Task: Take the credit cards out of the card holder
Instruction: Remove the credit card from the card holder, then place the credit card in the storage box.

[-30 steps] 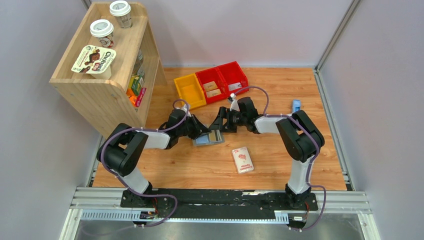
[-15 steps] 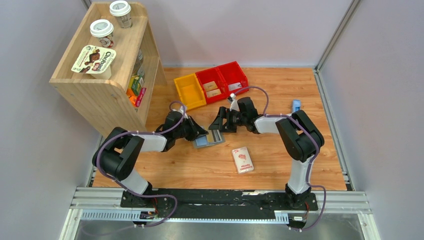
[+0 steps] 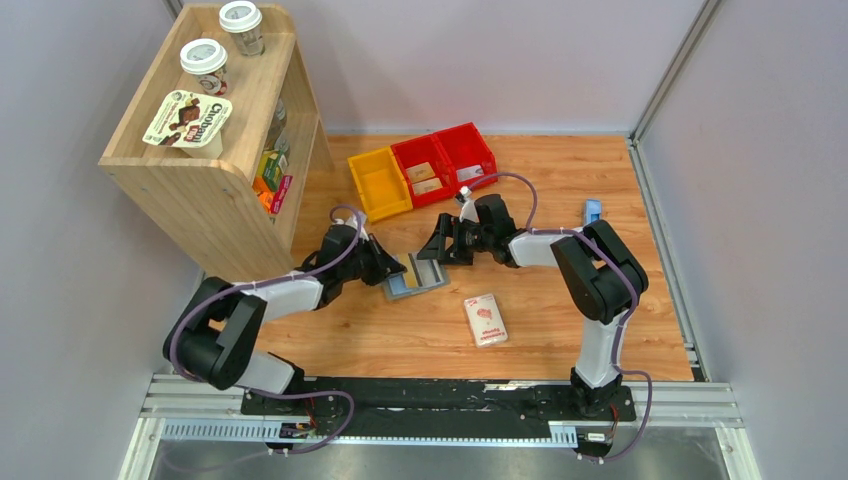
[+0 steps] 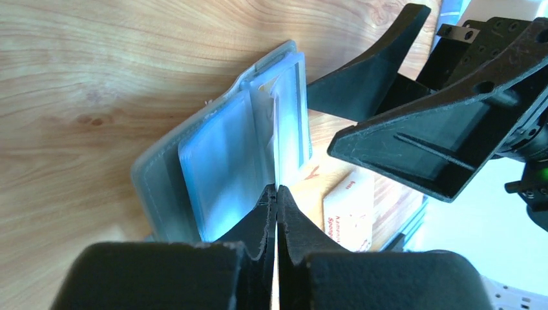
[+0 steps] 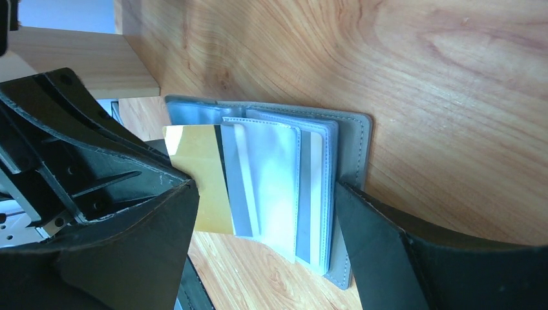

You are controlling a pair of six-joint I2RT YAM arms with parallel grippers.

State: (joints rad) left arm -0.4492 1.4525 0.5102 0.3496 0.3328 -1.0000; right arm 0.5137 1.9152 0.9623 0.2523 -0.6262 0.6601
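From above, the grey wallet (image 3: 424,285) lies open on the wooden desk (image 3: 400,340), near its middle, between the two arms. The left jaws come at it from the left and the right jaws from the far right. A gold card (image 3: 412,268) sticks partway out of the wallet's left side. A white-and-pink packet (image 3: 485,320) lies nearer the arm bases and apart from the wallet. Yellow and red bins (image 3: 422,168) sit at the far edge, and a wooden shelf (image 3: 205,150) stands to the left. In the left wrist view, the left jaws are clenched, their tips pressed together on a thin card edge that runs into the wallet's pale blue pockets. The right arm's black fingers (image 4: 413,148) are just beyond the wallet. In the right wrist view, the wallet is spread flat with its clear sleeves fanned out. The gold card juts out to the left, its outer end caught in the left jaws. The right jaws are set wide and hold the wallet, one finger (image 5: 394,258) touching the wallet's grey outer edge and the other over the gold card's side.
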